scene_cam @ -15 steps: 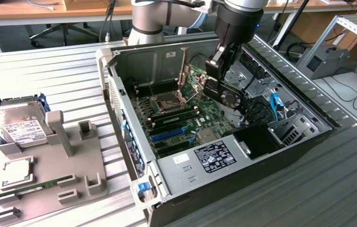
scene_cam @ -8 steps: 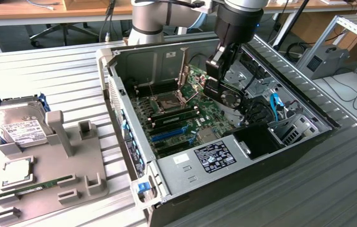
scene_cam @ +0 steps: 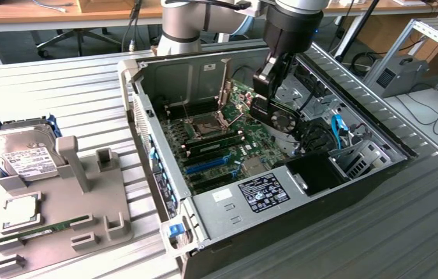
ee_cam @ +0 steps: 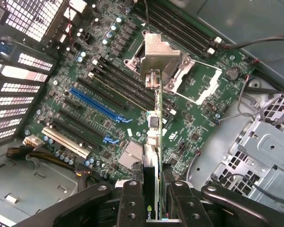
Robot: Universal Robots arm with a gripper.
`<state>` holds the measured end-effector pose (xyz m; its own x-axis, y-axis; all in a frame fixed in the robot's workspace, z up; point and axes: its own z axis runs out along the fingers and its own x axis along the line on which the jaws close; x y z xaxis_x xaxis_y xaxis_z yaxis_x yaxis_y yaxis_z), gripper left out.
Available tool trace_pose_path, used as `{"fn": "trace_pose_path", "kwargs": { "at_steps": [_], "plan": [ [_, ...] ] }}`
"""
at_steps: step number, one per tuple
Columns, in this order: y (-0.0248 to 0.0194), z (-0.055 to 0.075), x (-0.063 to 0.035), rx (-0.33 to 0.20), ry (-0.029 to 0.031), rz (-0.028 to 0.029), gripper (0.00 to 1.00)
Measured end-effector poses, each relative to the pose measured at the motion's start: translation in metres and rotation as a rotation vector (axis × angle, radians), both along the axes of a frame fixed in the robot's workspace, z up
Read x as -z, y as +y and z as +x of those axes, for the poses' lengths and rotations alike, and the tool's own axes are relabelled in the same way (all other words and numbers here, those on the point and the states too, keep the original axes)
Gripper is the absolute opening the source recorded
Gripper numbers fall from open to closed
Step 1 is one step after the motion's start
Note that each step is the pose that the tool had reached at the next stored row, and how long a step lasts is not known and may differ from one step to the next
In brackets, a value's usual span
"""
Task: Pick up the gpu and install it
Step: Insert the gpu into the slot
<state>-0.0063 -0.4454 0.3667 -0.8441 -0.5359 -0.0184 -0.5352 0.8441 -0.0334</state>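
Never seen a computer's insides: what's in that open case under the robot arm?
A green motherboard with an open processor socket and a blue slot. The gripper holds the gpu edge-down over it; the strip beneath the card is hidden.

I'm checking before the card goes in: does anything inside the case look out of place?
The processor socket's metal cover stands open. The graphics card, gripped in the claw, hangs over the board, not seated, and looks turned at an angle to the blue slot.
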Motion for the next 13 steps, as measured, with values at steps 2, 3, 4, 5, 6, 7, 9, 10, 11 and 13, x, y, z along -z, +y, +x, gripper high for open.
{"fn": "trace_pose_path", "kwargs": {
  "at_steps": [2, 3, 4, 5, 6, 7, 9, 10, 11, 13],
  "plan": [
    [0.0, 0.0, 0.0, -0.003, 0.0, 0.0001, 0.26],
    [0.0, 0.0, 0.0001, -0.005, 0.0, 0.0002, 0.26],
    [0.0, 0.0, 0.0001, -0.007, 0.0, 0.0002, 0.26],
    [0.0, 0.0, 0.0001, -0.008, -0.0001, 0.0002, 0.26],
    [0.0, 0.0, 0.0001, -0.01, 0.0, 0.0003, 0.26],
    [0.0, 0.0, 0.0, -0.013, 0.0, 0.0001, 0.26],
    [0.0001, 0.0, 0.0, -0.017, 0.0, 0.0001, 0.26],
    [0.0001, 0.0, 0.0, -0.019, 0.0, 0.0001, 0.26],
    [0.0001, 0.0, 0.0, -0.021, 0.0, 0.0001, 0.26],
    [0.0001, 0.0, 0.0, -0.025, 0.0, 0.0002, 0.26]
  ]
}}
